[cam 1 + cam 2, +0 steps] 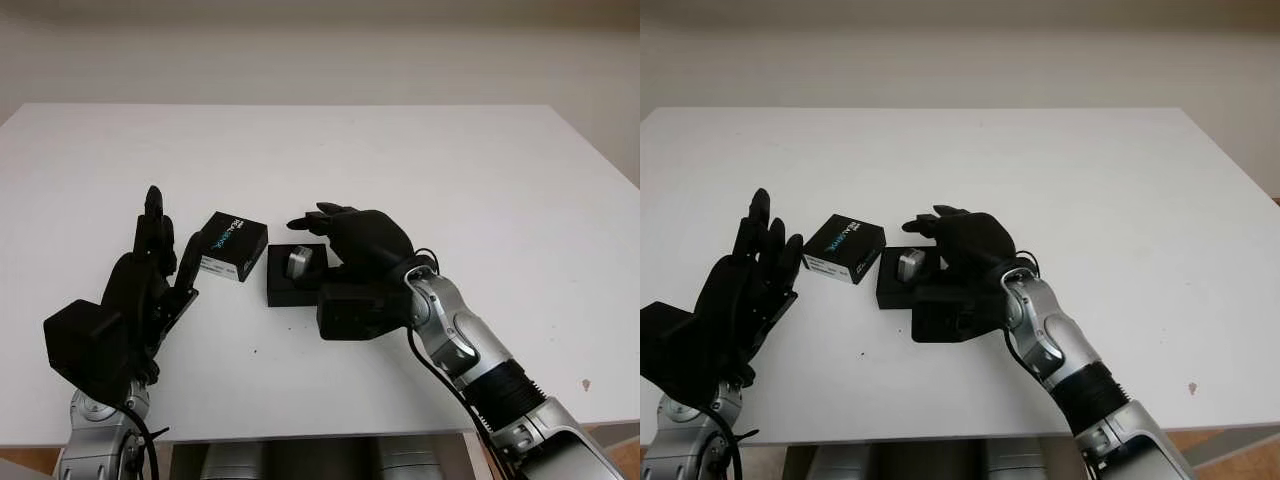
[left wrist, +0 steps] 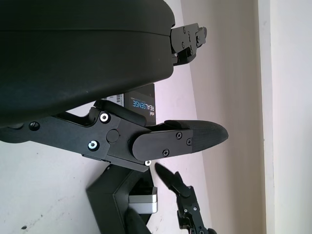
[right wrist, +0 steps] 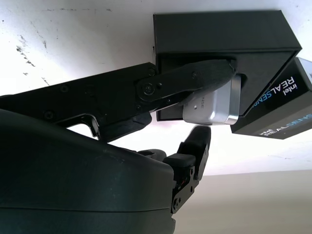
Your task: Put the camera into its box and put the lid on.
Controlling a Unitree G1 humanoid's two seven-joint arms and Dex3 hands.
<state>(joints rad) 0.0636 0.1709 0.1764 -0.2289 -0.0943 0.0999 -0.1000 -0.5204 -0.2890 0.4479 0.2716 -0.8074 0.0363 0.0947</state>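
Now, in the left eye view, my right hand point(image 1: 335, 240) is closing on the silver camera point(image 1: 297, 261) in the open black box point(image 1: 292, 275), with the lid point(image 1: 233, 245) lying at about ten o'clock from it. In the right wrist view the camera is only partly inside. My left hand point(image 1: 150, 275) is open near the lid, so I judge that seating and closing remain.

Brushed silver metal camera point(image 3: 214, 105), matt black card box point(image 3: 219, 36), smooth white table point(image 1: 400, 160)
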